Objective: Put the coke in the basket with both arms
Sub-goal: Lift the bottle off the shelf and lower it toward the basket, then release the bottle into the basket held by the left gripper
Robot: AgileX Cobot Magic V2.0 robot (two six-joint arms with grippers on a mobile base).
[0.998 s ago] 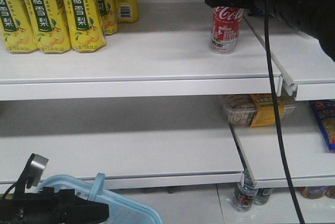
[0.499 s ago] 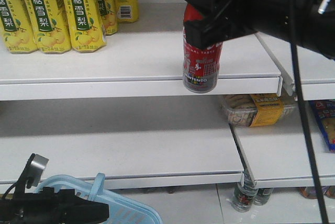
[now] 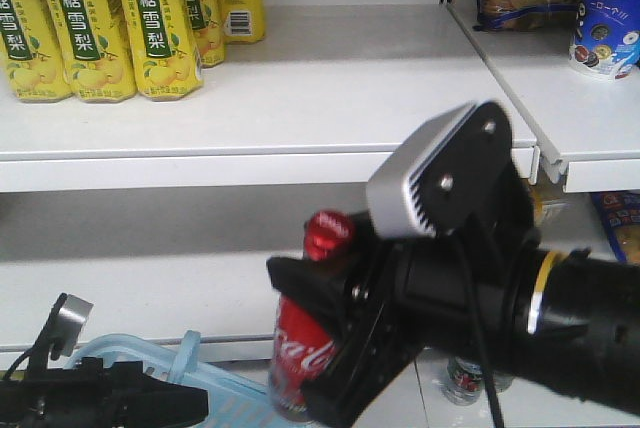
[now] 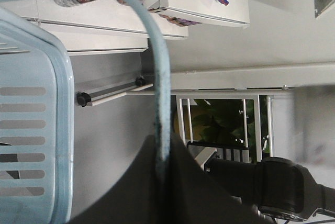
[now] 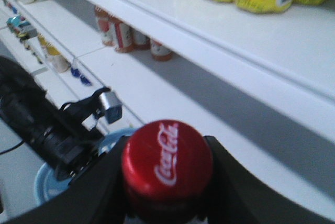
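Two arms at work: right gripper [image 3: 330,348] is clamped around the coke [image 3: 303,353], jaws on the body just under the red cap, bottle upright, hanging low in front of the lower shelf [image 3: 200,298] edge, just right of the basket [image 3: 262,396] and not yet over its opening. Left gripper [image 3: 120,403] sits at the basket's near side; in the left wrist view the flat swing handle [image 4: 159,103] runs into the dark jaw area, so it looks clenched on the handle, though the contact itself is hidden.

Step in hand: carry coke to basket. To do it well, my guess: shift left until the base is over the opening, keep the bottle vertical, clear the thick rim and raised handle, lower before letting go; left arm should hold the basket steady.

Writing: white "Coca-Cola" script on cap [image 5: 166,158] and body. Yellow cartons [image 3: 110,18] on top shelf carry 冰糖雪梨 and a barcode. Blue tub [image 3: 607,18] and snack bags at top right, text unreadable.
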